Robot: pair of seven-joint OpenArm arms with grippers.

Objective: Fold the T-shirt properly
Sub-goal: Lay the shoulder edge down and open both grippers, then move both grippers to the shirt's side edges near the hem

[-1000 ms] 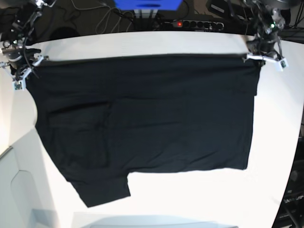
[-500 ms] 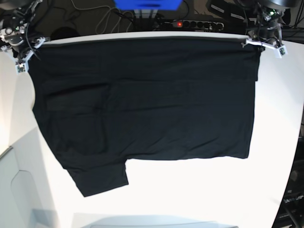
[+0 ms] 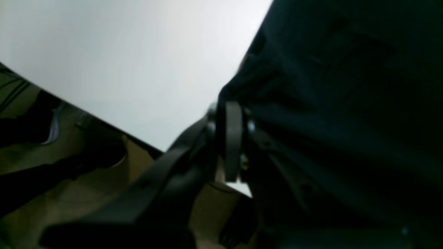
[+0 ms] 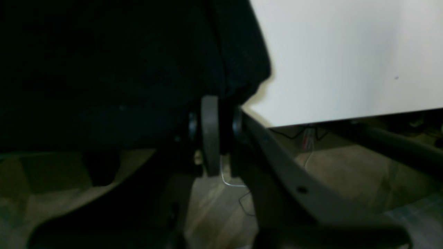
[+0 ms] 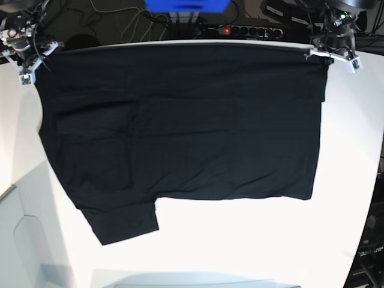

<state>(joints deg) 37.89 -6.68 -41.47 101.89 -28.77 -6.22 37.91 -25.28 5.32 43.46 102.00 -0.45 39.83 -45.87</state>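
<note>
White desk (image 5: pixel 252 240) carries the T-shirt (image 5: pixel 180 126) spread flat — I've both jaws clamped on its far corners, left gripper (image 5: pixel 330 57) and right gripper (image 5: pixel 30 60), folding barely begun.

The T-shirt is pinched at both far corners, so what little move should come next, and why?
Probably open both grippers and let go of the held edge. Both grippers, left and right, are shut on the T-shirt, whose far edge is taut at the table back, while the rest lies flat, unfolded.
</note>
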